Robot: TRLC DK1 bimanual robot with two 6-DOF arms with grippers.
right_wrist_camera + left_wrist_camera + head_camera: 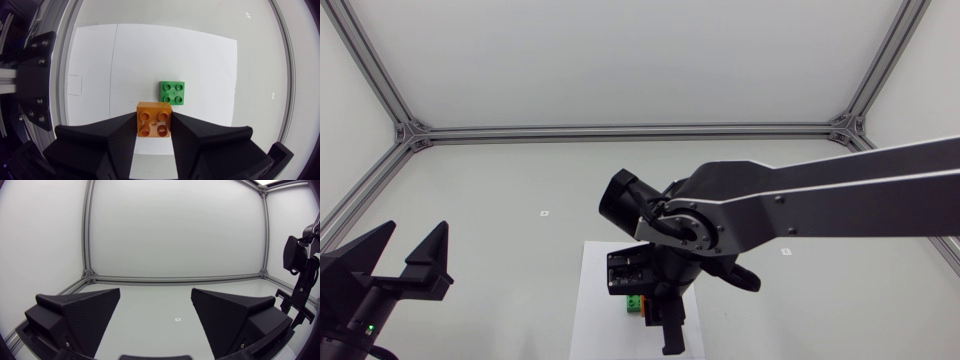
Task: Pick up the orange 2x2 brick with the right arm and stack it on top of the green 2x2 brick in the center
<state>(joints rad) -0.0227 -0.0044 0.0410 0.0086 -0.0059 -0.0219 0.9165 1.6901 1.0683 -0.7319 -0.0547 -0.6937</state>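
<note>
The right pincer (153,131) is clamped on the orange brick (153,117), one finger on each of two opposite sides, studs up. Whether the brick rests on the sheet or hangs above it I cannot tell. The green brick (172,92) sits just ahead of the orange one, no white showing between them, and is offset a little to one side of the pincer's line. Its studs are uncovered and nothing touches it.

The green brick stands on a white sheet (150,60). The sheet runs bare well beyond it on the far side and on the side toward the frame rail (65,75), with its edge closer on the opposite side. Past that edge lies grey desk (260,75) with a small mark (247,16).

From the head view the right arm (820,200) crosses in over the green brick (638,303), hiding most of it and nearly all of the orange one.

The left pincer (410,250) is well apart from the green brick, near the desk's side edge, its fingers spread wide with nothing between them. Ahead of it lies open desk up to the rails at the far edge (175,279).
</note>
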